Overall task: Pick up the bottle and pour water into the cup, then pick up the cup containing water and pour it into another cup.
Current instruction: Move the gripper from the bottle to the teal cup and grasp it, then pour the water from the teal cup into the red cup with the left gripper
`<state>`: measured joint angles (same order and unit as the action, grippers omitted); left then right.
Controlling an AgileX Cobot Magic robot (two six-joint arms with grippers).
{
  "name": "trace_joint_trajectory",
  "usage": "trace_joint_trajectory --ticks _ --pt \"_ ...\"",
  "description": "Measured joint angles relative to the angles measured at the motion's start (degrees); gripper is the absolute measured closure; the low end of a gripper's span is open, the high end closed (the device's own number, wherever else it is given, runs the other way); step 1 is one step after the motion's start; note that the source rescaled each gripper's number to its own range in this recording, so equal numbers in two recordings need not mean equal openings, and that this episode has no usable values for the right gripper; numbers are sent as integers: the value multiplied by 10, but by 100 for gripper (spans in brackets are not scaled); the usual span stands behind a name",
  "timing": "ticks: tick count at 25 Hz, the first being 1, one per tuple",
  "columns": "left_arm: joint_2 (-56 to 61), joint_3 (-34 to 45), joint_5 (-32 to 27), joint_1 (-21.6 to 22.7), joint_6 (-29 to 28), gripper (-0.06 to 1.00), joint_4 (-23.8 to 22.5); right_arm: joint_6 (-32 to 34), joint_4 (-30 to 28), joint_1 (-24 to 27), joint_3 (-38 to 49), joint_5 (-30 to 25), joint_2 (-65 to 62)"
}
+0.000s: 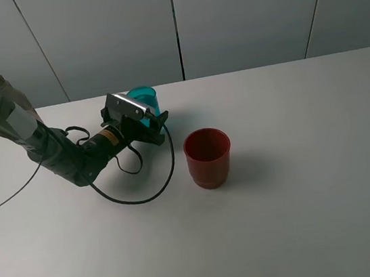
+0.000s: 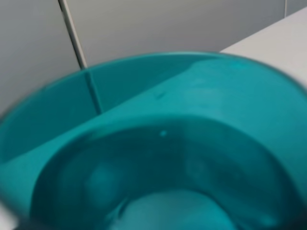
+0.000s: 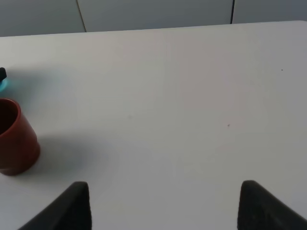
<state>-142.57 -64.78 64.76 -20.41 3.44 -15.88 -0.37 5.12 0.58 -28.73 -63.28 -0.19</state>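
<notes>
teal cup (image 2: 192, 96) fills the left wrist view; left gripper (image 1: 152, 123) sits at it, grip unclear, likely to pour into red cup (image 1: 208, 157). right gripper (image 3: 163, 206) gapes, empty.

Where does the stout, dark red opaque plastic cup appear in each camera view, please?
Exterior high: the dark red plastic cup stands near the picture's centre.
Left wrist: not in it.
Right wrist: partly cut off at the picture's edge.
Shared landmark: the white table.
</notes>
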Motion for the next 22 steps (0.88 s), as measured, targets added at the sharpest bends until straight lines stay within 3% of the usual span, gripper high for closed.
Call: trace_joint_trajectory --ticks 22 --pt "1 0 0 0 -14 85 -7 0 0 0 0 0 0"
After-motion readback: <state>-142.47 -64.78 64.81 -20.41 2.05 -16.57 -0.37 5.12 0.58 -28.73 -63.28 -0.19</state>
